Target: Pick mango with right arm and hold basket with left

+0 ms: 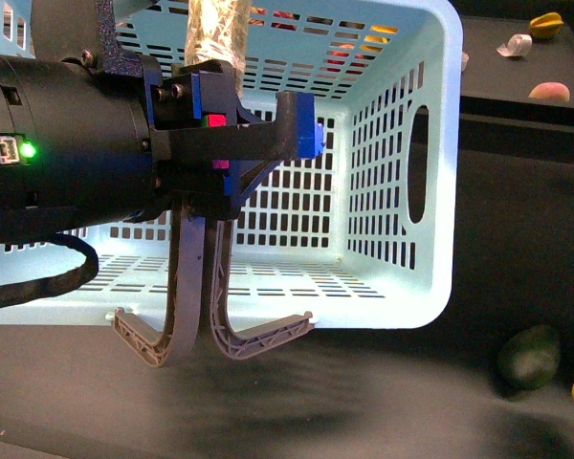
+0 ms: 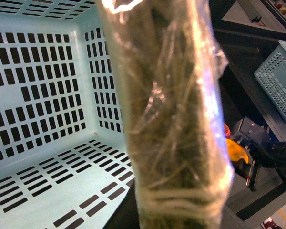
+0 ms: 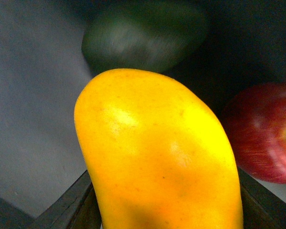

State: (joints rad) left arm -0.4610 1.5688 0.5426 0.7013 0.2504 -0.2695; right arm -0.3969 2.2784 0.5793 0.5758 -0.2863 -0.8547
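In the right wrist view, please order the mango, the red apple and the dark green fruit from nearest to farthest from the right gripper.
1. mango: between the jaws.
2. red apple: beside one jaw.
3. dark green fruit: beyond the mango's far end.

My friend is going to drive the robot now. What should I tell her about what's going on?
Left gripper: at the near side of the basket, with a plastic-wrapped bundle rising from it. Whether it grips the basket is unclear.
Right gripper: fingers on either side of the mango. Closed or not, unclear.
The mango sits low beside the dark green fruit, outside the basket.
Done: right arm is at the mango.
Left to do: confirm both grips, then lift the mango.
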